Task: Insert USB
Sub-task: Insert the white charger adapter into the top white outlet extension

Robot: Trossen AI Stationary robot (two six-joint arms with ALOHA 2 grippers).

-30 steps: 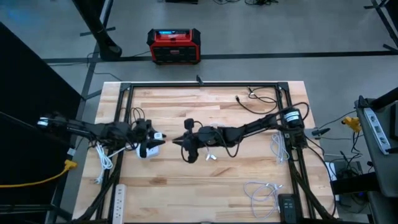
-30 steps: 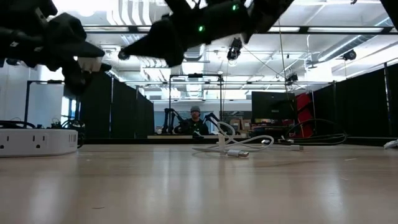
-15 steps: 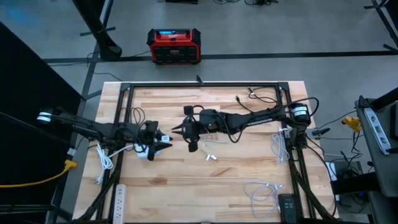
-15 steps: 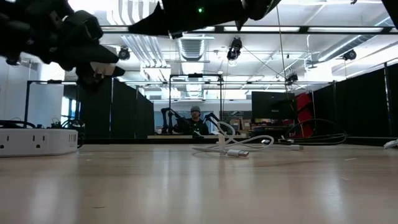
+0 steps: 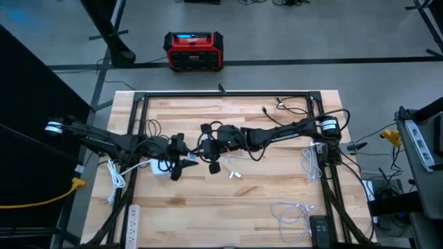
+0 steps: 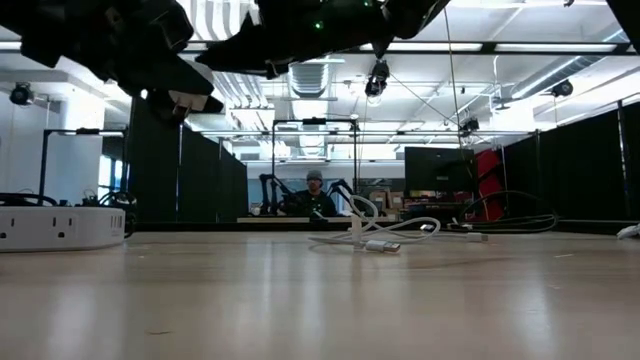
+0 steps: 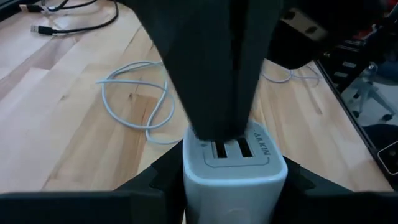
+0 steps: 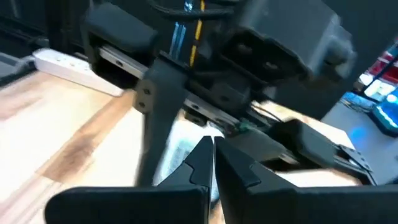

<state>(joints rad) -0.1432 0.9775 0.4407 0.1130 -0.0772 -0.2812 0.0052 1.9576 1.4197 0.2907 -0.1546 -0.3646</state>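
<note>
USB charger (image 7: 234, 163) gripped by left fingers (image 7: 155, 180), ports half hidden; right fingers (image 8: 208, 163) closed.

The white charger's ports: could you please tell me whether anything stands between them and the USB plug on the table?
The right gripper, shut and empty, hangs before the ports of the white charger held by the left gripper; the USB plug lies on the table.

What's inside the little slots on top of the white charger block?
The white charger block, held in the left gripper, shows two dark slots. The right gripper hangs over them, shut; their insides are too dark to see.
</note>
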